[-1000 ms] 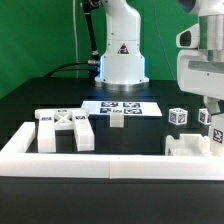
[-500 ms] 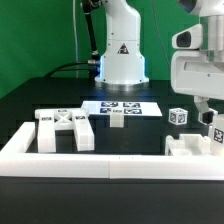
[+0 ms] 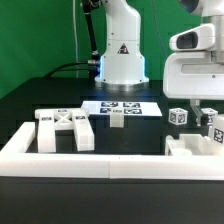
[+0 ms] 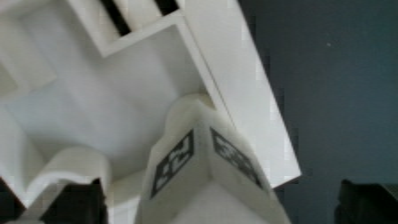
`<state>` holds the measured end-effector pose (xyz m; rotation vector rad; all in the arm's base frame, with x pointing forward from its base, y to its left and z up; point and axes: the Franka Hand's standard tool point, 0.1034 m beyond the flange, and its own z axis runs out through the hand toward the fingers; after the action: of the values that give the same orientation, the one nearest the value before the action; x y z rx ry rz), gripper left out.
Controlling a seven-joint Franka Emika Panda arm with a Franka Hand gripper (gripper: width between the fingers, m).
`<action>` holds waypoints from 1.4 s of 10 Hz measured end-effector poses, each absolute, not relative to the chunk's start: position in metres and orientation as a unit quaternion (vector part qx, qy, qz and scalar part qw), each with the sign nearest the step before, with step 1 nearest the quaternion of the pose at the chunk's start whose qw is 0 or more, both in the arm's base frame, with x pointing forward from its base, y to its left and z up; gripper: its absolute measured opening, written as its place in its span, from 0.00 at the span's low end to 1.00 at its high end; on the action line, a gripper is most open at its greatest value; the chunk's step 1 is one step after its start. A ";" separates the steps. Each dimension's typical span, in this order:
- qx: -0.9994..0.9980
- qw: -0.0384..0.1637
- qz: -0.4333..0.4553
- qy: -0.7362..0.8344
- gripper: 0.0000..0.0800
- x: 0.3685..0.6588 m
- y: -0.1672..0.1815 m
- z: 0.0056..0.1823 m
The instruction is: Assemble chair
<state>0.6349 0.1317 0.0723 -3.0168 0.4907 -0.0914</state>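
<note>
Gripper: I see the gripper point(image 3: 208, 112) low at the exterior view's right edge. In the wrist view its dark fingers point(image 4: 59, 195) stand wide apart, so I read it as spread and pinching nothing.
Leg at the gripper: a small white blocky plastic leg with black-and-white square tags point(image 3: 215, 131) stands between the fingers and touches neither, as far as I can see. It is right up against the seat, but I cannot tell whether it is fully home in its socket.
Seat: the white blocky plastic seat piece point(image 3: 186, 147) lies at the lower right of the exterior view, just behind the long low white barrier wall point(image 3: 100, 160).
Back panel: the white X-braced back panel point(image 3: 65, 128) lies on the black table point(image 3: 25, 110) at the exterior view's left, well apart from the seat and joined to nothing.
Loose parts: two small white tagged blocks sit near the seat. Another small white block point(image 3: 117, 121) sits mid-frame at the front edge of the marker board point(image 3: 120, 106).
Done so far: in my judgement, at most one leg has been brought to the seat.
Left to do: the loose blocks and the back panel are not yet fitted.
Progress: early, with most of the assembly ahead.
</note>
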 end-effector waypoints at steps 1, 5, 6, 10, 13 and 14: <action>-0.992 0.039 -0.032 0.115 0.81 0.635 0.133 0.072; -0.998 0.025 -0.038 -0.035 0.81 0.636 0.127 0.072; -0.998 0.024 -0.038 -0.049 0.81 0.636 0.126 0.072; -0.998 0.025 -0.037 -0.048 0.48 0.636 0.124 0.071; -0.995 0.032 -0.034 0.084 0.36 0.636 0.125 0.071; -0.991 0.033 -0.032 0.126 0.36 0.636 0.125 0.071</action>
<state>0.6362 0.1252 0.0710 -3.0486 0.3892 -0.0997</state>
